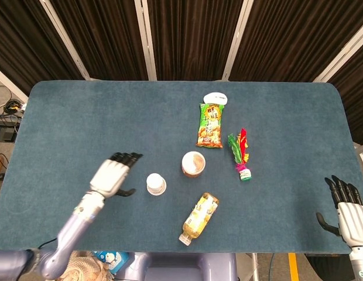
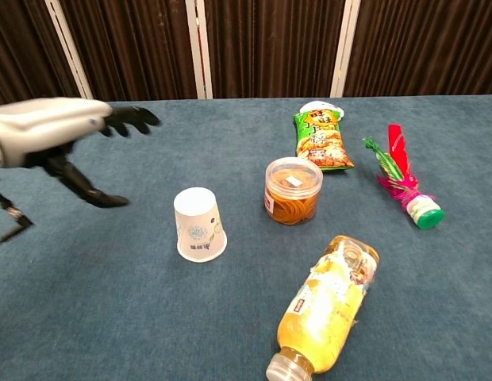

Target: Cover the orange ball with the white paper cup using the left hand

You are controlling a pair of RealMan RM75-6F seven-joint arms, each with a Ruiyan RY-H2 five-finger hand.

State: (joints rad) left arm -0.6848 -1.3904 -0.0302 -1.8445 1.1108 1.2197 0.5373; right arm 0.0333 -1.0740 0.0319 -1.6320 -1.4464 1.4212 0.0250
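The white paper cup (image 1: 156,184) (image 2: 198,225) stands upside down on the blue table, its rim flat on the cloth. The orange ball is hidden; none of it shows in either view. My left hand (image 1: 114,174) (image 2: 67,135) hovers to the left of the cup, apart from it, fingers spread and holding nothing. My right hand (image 1: 347,212) rests open at the table's near right corner, seen only in the head view.
A clear jar of rubber bands (image 2: 293,190) stands right of the cup. A bottle of yellow drink (image 2: 328,304) lies in front. A green snack bag (image 2: 321,140), a feather shuttlecock (image 2: 403,178) and a white object (image 1: 216,97) lie further back and right.
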